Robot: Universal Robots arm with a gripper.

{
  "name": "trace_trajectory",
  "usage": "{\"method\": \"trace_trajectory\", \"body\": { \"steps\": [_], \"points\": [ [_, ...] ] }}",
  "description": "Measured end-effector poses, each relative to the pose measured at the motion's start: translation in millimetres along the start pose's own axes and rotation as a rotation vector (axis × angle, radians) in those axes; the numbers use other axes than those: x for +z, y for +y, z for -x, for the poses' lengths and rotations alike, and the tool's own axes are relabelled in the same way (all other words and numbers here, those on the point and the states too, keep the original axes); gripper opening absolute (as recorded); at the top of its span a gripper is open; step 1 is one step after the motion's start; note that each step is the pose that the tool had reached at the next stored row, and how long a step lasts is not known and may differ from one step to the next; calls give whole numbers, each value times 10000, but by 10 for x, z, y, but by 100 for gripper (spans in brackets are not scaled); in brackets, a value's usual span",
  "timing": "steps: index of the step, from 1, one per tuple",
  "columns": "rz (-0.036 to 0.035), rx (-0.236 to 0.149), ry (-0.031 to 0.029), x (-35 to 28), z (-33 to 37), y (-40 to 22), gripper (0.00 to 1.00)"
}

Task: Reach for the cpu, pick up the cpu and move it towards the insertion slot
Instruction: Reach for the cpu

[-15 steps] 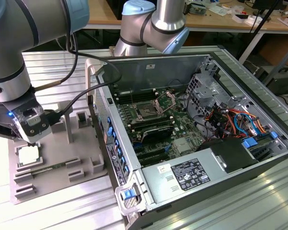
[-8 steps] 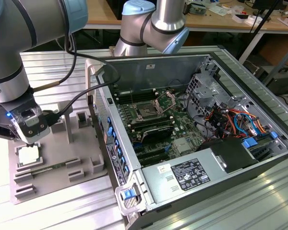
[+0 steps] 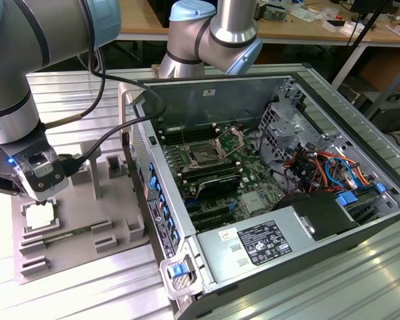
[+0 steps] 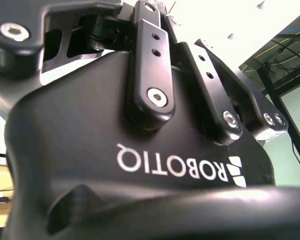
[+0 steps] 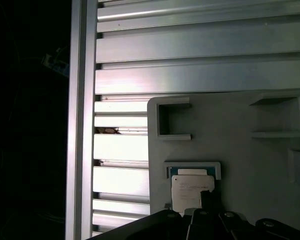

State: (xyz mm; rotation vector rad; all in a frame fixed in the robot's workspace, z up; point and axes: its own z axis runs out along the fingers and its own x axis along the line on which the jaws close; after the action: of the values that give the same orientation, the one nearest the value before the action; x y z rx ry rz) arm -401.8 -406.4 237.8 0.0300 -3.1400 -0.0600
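Gripper (image 3: pixel 43 197) hangs just above cpu (image 3: pixel 40 215), which lies on grey tray (image 3: pixel 93 213). Grip state: cannot tell. Slot (image 3: pixel 205 155) well apart, toward exterior view's right.

The arm (image 3: pixel 213 33) was built of brushed silver-grey metal tubes with rounded joints, each closed by a pale blue cap (image 3: pixel 248 61). A dark band ringed the big joint nearest the camera. Thin black cables (image 3: pixel 110 137) ran loose off its wrist end, where a small silvery block (image 3: pixel 43 172) sat beside a blue light (image 3: pixel 12 160). The gripper (image 5: pixel 205 205) was matt black throughout. In the second wrist view its housing (image 4: pixel 115 130) was a smooth, rounded shell marked with white lettering (image 4: pixel 175 167), and flat black link bars (image 4: pixel 150 70) with rounded ends were pinned on by silver hex-socket screws (image 4: pixel 156 97).
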Motion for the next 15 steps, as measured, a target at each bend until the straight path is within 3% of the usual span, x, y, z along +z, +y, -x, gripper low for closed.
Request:
{"method": "trace_trajectory", "body": {
  "steps": [15],
  "points": [
    [-1,0,0,36,-13,-3,11]
  ]
}}
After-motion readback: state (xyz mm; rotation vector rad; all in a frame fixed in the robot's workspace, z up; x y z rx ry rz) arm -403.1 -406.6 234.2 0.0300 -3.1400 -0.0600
